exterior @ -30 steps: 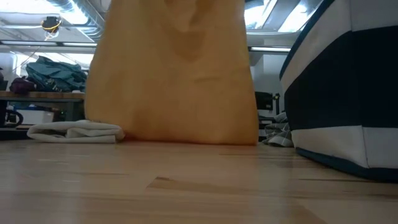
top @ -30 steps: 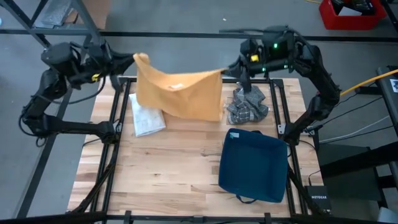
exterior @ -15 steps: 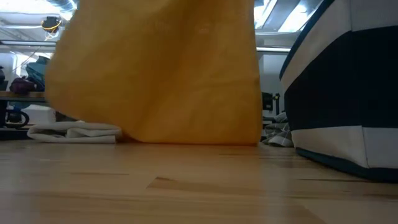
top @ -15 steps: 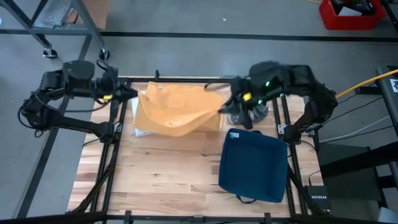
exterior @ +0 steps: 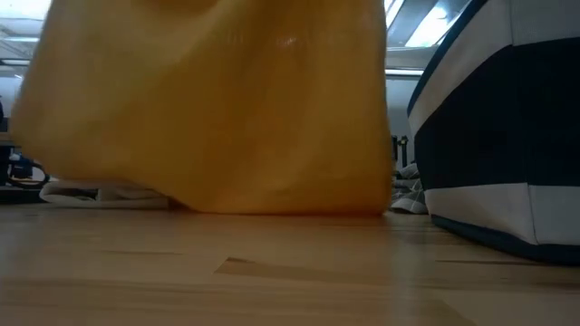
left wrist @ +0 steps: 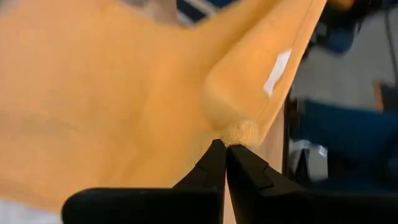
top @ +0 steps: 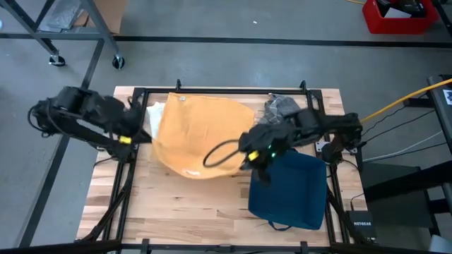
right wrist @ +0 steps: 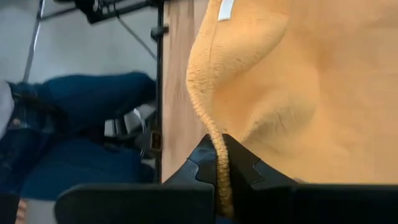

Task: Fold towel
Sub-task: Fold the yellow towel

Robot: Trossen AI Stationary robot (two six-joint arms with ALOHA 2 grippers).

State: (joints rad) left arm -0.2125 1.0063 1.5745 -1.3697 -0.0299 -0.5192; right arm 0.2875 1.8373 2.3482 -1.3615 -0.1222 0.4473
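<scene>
1. The orange towel (top: 194, 137) lies spread over the far-left part of the wooden table (top: 176, 201), its near edge lifted and sagging between the two grippers; in the low view the towel (exterior: 217, 109) fills most of the picture, its lower edge reaching the tabletop.
2. The left gripper (top: 138, 134) sits at the towel's left edge, over the table's left rail; its jaws are pinched tight on a corner of the towel (left wrist: 239, 132), as the left wrist view shows.
3. The right gripper (top: 247, 152) is near the table's middle, at the towel's right near edge, just beside the blue bag; its fingers are clamped on the towel's rolled hem (right wrist: 214, 149), which runs down between them.
4. A dark blue bag (top: 288, 189) lies on the right near part of the table; in the low view its navy and white side (exterior: 494, 136) stands at the right.
5. A white folded cloth (exterior: 100, 192) lies behind the towel on the left; a grey checked cloth (top: 280, 106) shows at the far right edge, partly behind the right arm.
</scene>
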